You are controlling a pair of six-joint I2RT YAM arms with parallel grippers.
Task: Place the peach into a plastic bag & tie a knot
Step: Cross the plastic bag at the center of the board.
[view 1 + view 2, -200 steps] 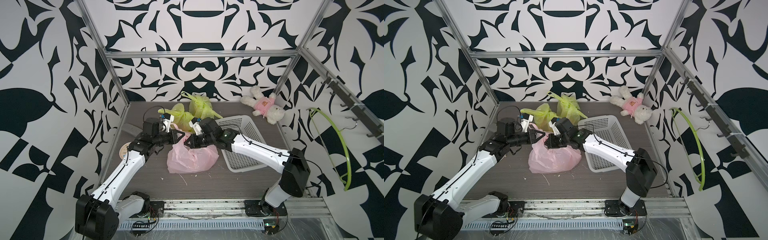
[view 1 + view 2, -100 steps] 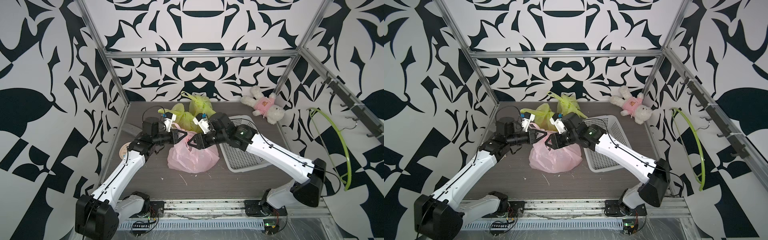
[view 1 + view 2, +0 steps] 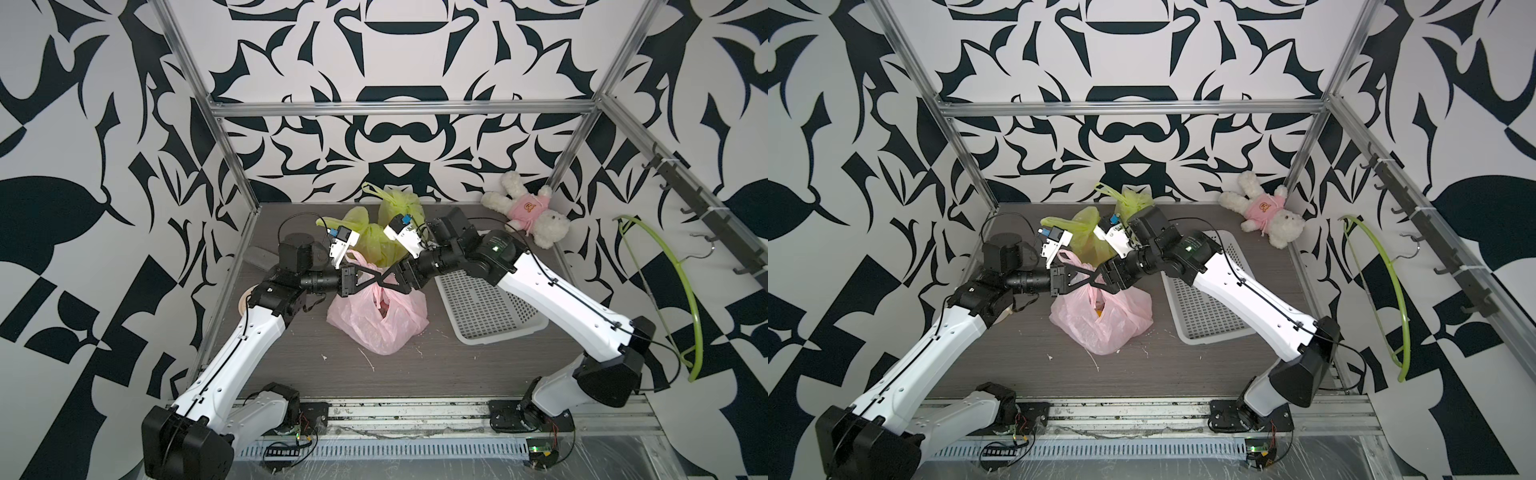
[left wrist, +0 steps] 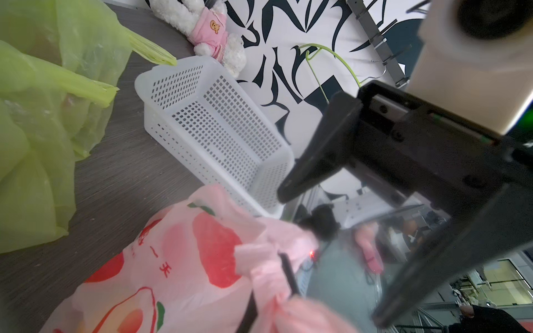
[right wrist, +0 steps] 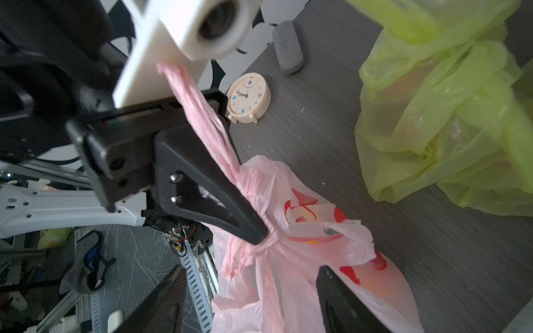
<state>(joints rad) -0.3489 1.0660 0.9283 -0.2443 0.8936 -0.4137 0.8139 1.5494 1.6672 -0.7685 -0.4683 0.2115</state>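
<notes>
The pink plastic bag (image 3: 382, 326) with red fruit print sits in the middle of the table, its two handles crossed into a twist at the top. A small orange patch, probably the peach (image 3: 1099, 311), shows through a gap in the bag; the rest is hidden. My left gripper (image 3: 380, 278) is shut on the twisted pink handle (image 5: 207, 121) just above the bag. My right gripper (image 5: 251, 291) faces it from the other side with its jaws wide apart around the bag's top, holding nothing. In the left wrist view my left gripper (image 4: 271, 291) pinches pink plastic.
Two knotted green bags (image 3: 376, 241) lie just behind the grippers. A white perforated basket (image 3: 478, 307) stands to the right of the pink bag. A plush rabbit (image 3: 528, 212) lies at the back right, a small clock (image 5: 249, 98) at the left edge, and a green hanger (image 3: 681, 291) on the right wall.
My right gripper has opened and let go of the bag's handle, and the right arm has risen. The left gripper stays shut on the twisted handle.
</notes>
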